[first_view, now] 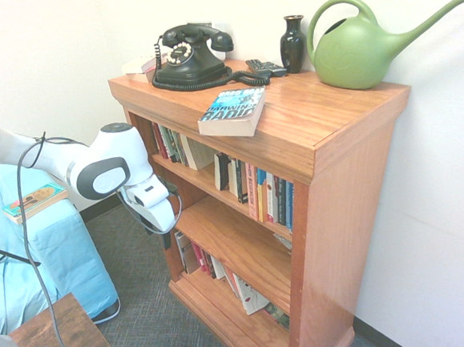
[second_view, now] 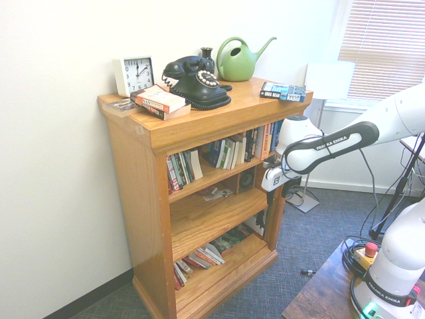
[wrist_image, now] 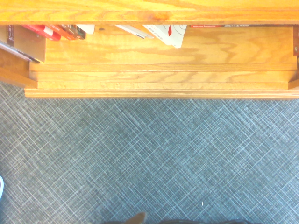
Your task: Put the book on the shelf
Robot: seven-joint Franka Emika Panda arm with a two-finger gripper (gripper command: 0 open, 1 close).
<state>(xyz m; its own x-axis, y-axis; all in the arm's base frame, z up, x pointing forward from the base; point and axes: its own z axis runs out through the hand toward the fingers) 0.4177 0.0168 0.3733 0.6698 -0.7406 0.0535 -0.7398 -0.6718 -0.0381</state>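
Bookcase top holds the book flat, well above the gripper (fingers apart, empty, pointing floorward).

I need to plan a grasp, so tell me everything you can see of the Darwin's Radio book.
The book is a thick paperback with a blue-teal cover, big dark title lettering and cream page edges. It lies flat and closed, cover up, on the bookcase's top slab, at the front edge with one corner slightly overhanging. In the second exterior view its dark spine shows, at the end of the slab nearest the arm. Only the slab touches it; the black telephone's coiled cord lies just behind, apart.
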